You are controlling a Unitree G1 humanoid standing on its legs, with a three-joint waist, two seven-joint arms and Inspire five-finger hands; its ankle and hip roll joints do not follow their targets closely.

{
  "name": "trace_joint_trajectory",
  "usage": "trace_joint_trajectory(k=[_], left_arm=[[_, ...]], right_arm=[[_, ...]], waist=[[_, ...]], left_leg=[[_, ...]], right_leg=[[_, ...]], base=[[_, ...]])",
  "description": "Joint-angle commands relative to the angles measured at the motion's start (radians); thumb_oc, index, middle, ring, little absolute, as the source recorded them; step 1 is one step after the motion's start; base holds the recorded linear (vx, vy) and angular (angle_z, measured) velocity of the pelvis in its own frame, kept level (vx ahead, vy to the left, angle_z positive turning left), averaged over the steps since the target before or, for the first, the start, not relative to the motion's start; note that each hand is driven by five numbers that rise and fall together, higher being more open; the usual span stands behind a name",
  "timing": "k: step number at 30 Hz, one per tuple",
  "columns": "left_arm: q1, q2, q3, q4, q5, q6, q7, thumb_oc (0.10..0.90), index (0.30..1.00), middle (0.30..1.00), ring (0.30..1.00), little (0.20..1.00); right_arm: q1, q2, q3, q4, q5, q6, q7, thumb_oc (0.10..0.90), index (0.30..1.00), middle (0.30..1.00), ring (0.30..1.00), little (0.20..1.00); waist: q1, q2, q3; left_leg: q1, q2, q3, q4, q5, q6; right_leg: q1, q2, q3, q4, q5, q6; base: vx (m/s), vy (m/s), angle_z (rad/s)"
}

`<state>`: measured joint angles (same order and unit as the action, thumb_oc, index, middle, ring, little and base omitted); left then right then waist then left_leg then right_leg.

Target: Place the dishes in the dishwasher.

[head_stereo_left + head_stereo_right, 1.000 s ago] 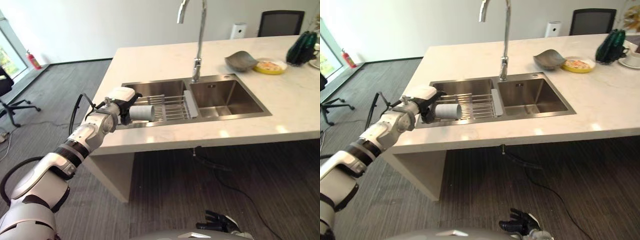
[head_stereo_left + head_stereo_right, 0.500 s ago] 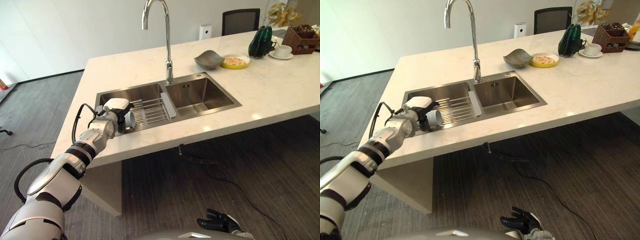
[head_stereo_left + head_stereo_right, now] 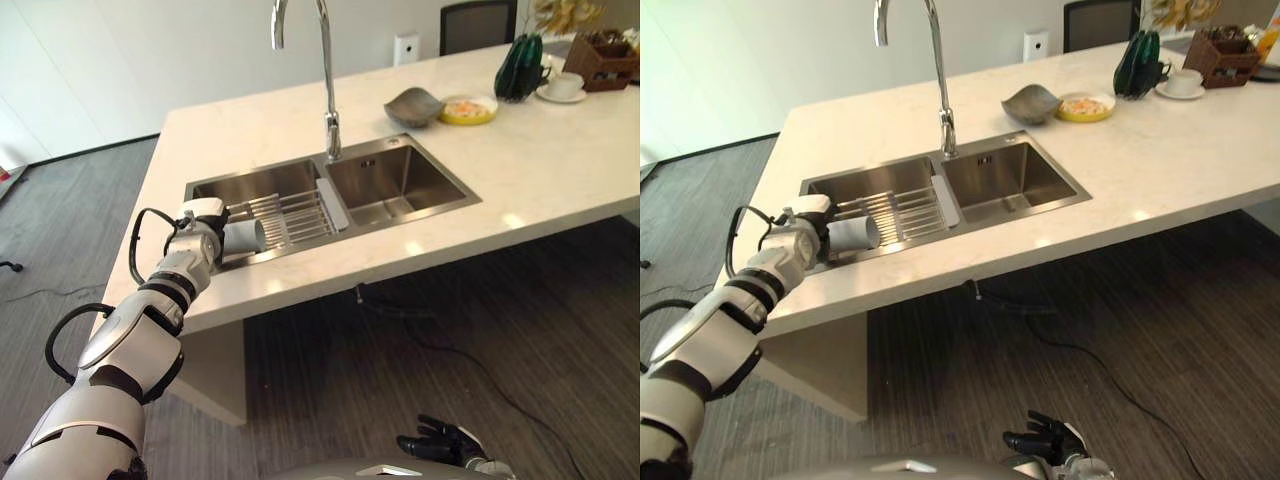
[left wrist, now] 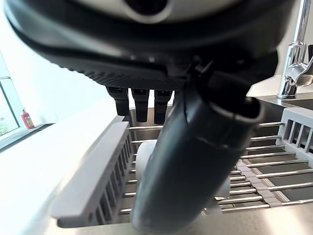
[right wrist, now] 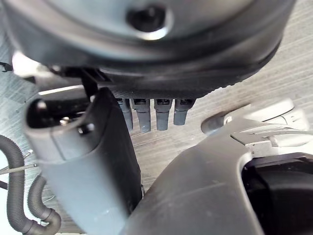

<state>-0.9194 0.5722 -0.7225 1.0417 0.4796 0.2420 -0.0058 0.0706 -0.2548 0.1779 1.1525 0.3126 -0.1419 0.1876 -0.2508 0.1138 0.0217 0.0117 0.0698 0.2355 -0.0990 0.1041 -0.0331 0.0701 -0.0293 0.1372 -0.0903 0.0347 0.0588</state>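
A pale grey cup lies on its side at the left end of a wire drying rack set over the left basin of the steel sink. My left hand is at the sink's left rim, thumb and fingers open at the cup. In the left wrist view the thumb crosses the cup above the rack's grey end piece. My right hand hangs low over the floor, well away from the counter, fingers relaxed and holding nothing.
A tall tap stands behind the sink. At the counter's far right are a grey bowl, a yellow plate, a dark green object, a cup on a saucer and a wicker basket. A chair stands behind.
The camera has shifted, so the whole scene sits differently in view. My left hand stays open at the cup at the rack's left end. The right hand has moved a little.
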Motion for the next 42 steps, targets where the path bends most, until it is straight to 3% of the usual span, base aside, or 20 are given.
trace_joint_trajectory(k=[1,2,5,13,18,20,21,25,28,29,32,33,35,37,38,39,40,42], left_arm=[[-0.212,-0.017,0.032,0.018,0.019,-0.020,0.059,0.800,0.900,0.900,0.900,0.900],[-0.215,0.026,0.042,-0.023,0.026,-0.007,0.071,0.800,0.900,0.900,0.900,0.900],[-0.290,0.060,0.049,0.025,0.042,0.006,0.033,0.800,0.900,0.900,0.900,0.900],[-0.286,0.104,0.031,0.097,0.063,0.030,-0.052,0.800,0.900,0.900,0.900,0.900],[-0.260,0.117,0.026,0.150,0.073,0.041,-0.105,0.800,0.900,0.900,0.900,0.900],[-0.225,0.119,0.029,0.188,0.086,0.047,-0.174,0.800,0.900,0.900,0.900,0.900],[-0.215,0.119,0.024,0.196,0.102,0.053,-0.206,0.400,0.300,0.300,0.300,0.300],[-0.162,0.104,0.037,0.179,0.128,0.058,-0.201,0.400,0.300,0.300,0.300,0.300],[-0.163,0.110,0.039,0.120,0.139,0.050,-0.068,0.400,0.300,0.300,0.300,0.300],[-0.167,0.122,0.075,0.081,0.085,0.037,0.021,0.400,0.300,0.300,0.300,0.300],[-0.160,0.161,0.099,-0.016,0.066,-0.005,0.103,0.400,0.300,0.300,0.300,0.300],[-0.155,0.193,0.162,-0.108,-0.009,-0.047,0.201,0.400,0.300,0.300,0.300,0.300],[-0.131,0.193,0.312,-0.217,-0.170,-0.062,0.321,0.400,0.300,0.300,0.300,0.300],[-0.107,0.192,0.344,-0.234,-0.189,-0.062,0.328,0.400,0.300,0.300,0.300,0.300],[-0.082,0.180,0.453,-0.413,-0.296,-0.097,0.424,0.400,0.300,0.300,0.300,0.300],[-0.072,0.180,0.461,-0.423,-0.295,-0.093,0.423,0.400,0.300,0.300,0.300,0.300],[-0.032,0.163,0.563,-0.592,-0.399,-0.125,0.491,0.400,0.300,0.300,0.300,0.300],[-0.011,0.133,0.596,-0.635,-0.465,-0.134,0.495,0.400,0.300,0.300,0.300,0.300]], right_arm=[[-0.228,-0.032,0.015,0.128,-0.005,-0.012,-0.027,0.800,0.900,0.900,0.900,0.900],[-0.061,-0.097,-0.007,0.092,0.002,-0.018,0.106,0.800,0.900,0.900,0.900,0.900],[-0.029,-0.140,-0.004,0.059,0.005,-0.053,0.173,0.800,0.900,0.900,0.900,0.900],[-0.021,-0.147,0.015,0.023,0.011,-0.068,0.162,0.800,0.900,0.900,0.900,0.900],[-0.003,-0.147,0.030,-0.010,0.014,-0.069,0.161,0.800,0.900,0.900,0.900,0.900],[0.012,-0.145,0.048,-0.037,0.012,-0.070,0.160,0.800,0.900,0.900,0.900,0.900],[0.021,-0.144,0.048,-0.043,0.011,-0.070,0.160,0.800,0.900,0.900,0.900,0.900],[0.060,-0.128,0.034,-0.039,0.016,-0.077,0.151,0.800,0.900,0.900,0.900,0.900],[0.071,-0.120,0.014,-0.030,0.021,-0.077,0.150,0.800,0.900,0.900,0.900,0.900],[0.075,-0.113,0.008,-0.029,0.024,-0.079,0.149,0.800,0.900,0.900,0.900,0.900],[0.083,-0.112,0.007,-0.031,0.023,-0.079,0.151,0.800,0.900,0.900,0.900,0.900],[0.085,-0.101,0.007,-0.031,0.020,-0.079,0.144,0.800,0.900,0.900,0.900,0.900],[0.086,-0.088,0.006,-0.039,0.016,-0.086,0.123,0.800,0.900,0.900,0.900,0.900],[0.082,-0.085,0.004,-0.041,0.021,-0.083,0.117,0.800,0.900,0.900,0.900,0.900],[0.081,-0.071,-0.005,-0.059,0.032,-0.090,0.101,0.800,0.900,0.900,0.900,0.900],[0.083,-0.074,-0.003,-0.059,0.032,-0.090,0.101,0.800,0.900,0.900,0.900,0.900],[0.085,-0.073,-0.002,-0.062,0.034,-0.087,0.097,0.800,0.900,0.900,0.900,0.900],[0.092,-0.073,0.000,-0.062,0.034,-0.082,0.099,0.800,0.900,0.900,0.900,0.900]], waist=[[0.049,0.011,0.020],[0.032,0.015,0.029],[0.012,0.022,0.059],[0.009,0.025,0.075],[0.000,0.017,0.084],[-0.001,0.007,0.086],[0.000,0.005,0.085],[0.006,-0.008,0.079],[0.011,-0.019,0.076],[0.017,-0.024,0.074],[0.016,-0.032,0.070],[0.026,-0.040,0.059],[0.033,-0.049,0.050],[0.034,-0.049,0.042],[0.048,-0.058,0.033],[0.046,-0.056,0.031],[0.060,-0.062,0.021],[0.064,-0.062,0.014]], left_leg=[[0.076,0.058,-0.035,0.012,-0.074,-0.102],[0.060,0.056,-0.039,0.012,-0.072,-0.105],[0.025,0.057,-0.029,0.012,-0.066,-0.108],[0.000,0.061,-0.013,0.012,-0.061,-0.111],[-0.011,0.070,0.007,0.012,-0.062,-0.115],[-0.018,0.076,0.023,0.012,-0.062,-0.116],[-0.017,0.078,0.028,0.012,-0.063,-0.116],[0.001,0.080,0.036,0.012,-0.070,-0.116],[0.026,0.079,0.033,0.012,-0.078,-0.115],[0.031,0.077,0.030,0.012,-0.079,-0.115],[0.046,0.075,0.024,0.012,-0.084,-0.115],[0.053,0.073,0.020,0.012,-0.087,-0.115],[0.068,0.070,0.013,0.012,-0.095,-0.114],[0.066,0.070,0.009,0.012,-0.091,-0.114],[0.073,0.068,0.002,0.012,-0.094,-0.112],[0.072,0.068,0.002,0.012,-0.094,-0.112],[0.077,0.065,-0.004,0.012,-0.096,-0.111],[0.078,0.065,-0.007,0.012,-0.097,-0.110]], right_leg=[[-0.028,-0.050,-0.058,0.003,-0.039,0.074],[-0.040,-0.056,-0.063,0.003,-0.036,0.076],[-0.087,-0.055,-0.048,0.003,-0.017,0.078],[-0.129,-0.048,-0.027,0.003,-0.006,0.080],[-0.155,-0.040,-0.015,0.003,0.002,0.083],[-0.172,-0.032,-0.003,0.003,0.009,0.084],[-0.175,-0.030,-0.002,0.003,0.010,0.085],[-0.155,-0.027,-0.010,0.003,0.001,0.082],[-0.125,-0.031,-0.022,0.003,-0.008,0.080],[-0.116,-0.032,-0.028,0.003,-0.011,0.079],[-0.097,-0.035,-0.037,0.003,-0.017,0.080],[-0.083,-0.036,-0.046,0.003,-0.021,0.080],[-0.062,-0.041,-0.055,0.003,-0.030,0.080],[-0.063,-0.041,-0.058,0.003,-0.027,0.078],[-0.050,-0.046,-0.064,0.003,-0.029,0.075],[-0.050,-0.046,-0.064,0.003,-0.029,0.075],[-0.041,-0.048,-0.072,0.003,-0.032,0.072],[-0.037,-0.048,-0.075,0.003,-0.033,0.071]], base=[[0.08,-0.017,-0.02],[0.08,-0.015,-0.08],[-0.08,-0.039,0.26],[0.02,-0.032,-0.17],[0.01,-0.025,-0.11],[0.02,-0.028,-0.30],[0.03,-0.017,-0.38],[0.07,-0.013,-0.14],[0.05,0.010,-0.03],[0.03,0.001,0.00],[0.02,0.003,0.07],[0.03,0.008,0.16],[0.04,0.011,0.06],[0.00,0.005,0.12],[-0.01,0.009,0.15],[-0.02,0.018,0.08],[-0.02,0.009,0.10],[-0.02,0.013,0.13]])
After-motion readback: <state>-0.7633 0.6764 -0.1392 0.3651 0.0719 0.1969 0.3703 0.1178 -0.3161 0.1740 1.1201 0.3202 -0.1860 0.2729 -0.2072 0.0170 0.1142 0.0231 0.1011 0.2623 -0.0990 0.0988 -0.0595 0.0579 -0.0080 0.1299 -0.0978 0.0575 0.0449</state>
